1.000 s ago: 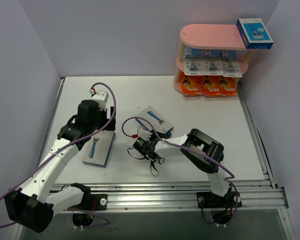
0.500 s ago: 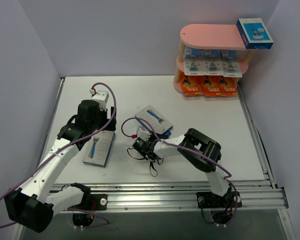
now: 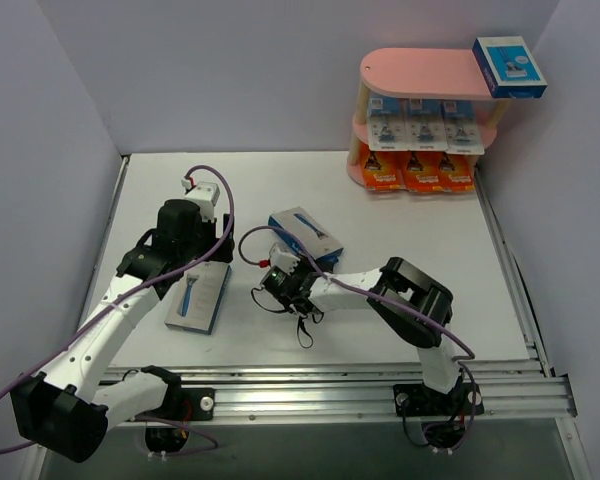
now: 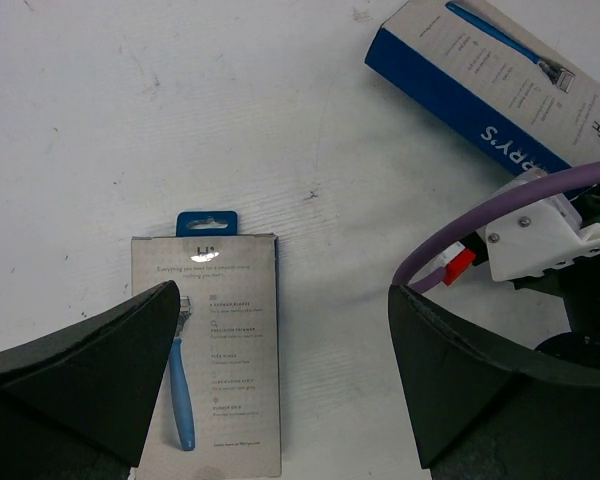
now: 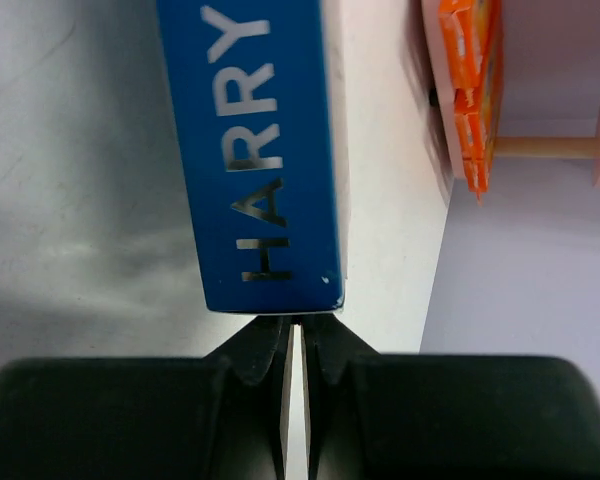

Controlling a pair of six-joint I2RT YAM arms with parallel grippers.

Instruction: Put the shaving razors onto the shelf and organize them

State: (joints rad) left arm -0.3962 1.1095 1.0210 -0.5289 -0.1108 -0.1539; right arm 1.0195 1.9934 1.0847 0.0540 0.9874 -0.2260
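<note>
Our right hand [image 5: 294, 325] was clamped on the near end of the blue Harry's razor box [image 5: 250, 150], tilted on the table [image 3: 420, 240]. Our left hand [image 4: 280, 300] hung spread apart above the grey razor pack [image 4: 225, 350].

- From above and behind the arm bases, we look down over the whole table [image 3: 400, 210], with the shelf [image 3: 410, 70] far right
- Our left wrist view looks down at a slant from well above the table, past its own fingers [image 4: 90, 380], onto a grey razor box [image 4: 225, 340]
- Our right wrist view sits low and very close, facing the blue-edged box [image 5: 260, 150] and the shelf beyond
- All three views share the blue-edged box
</note>
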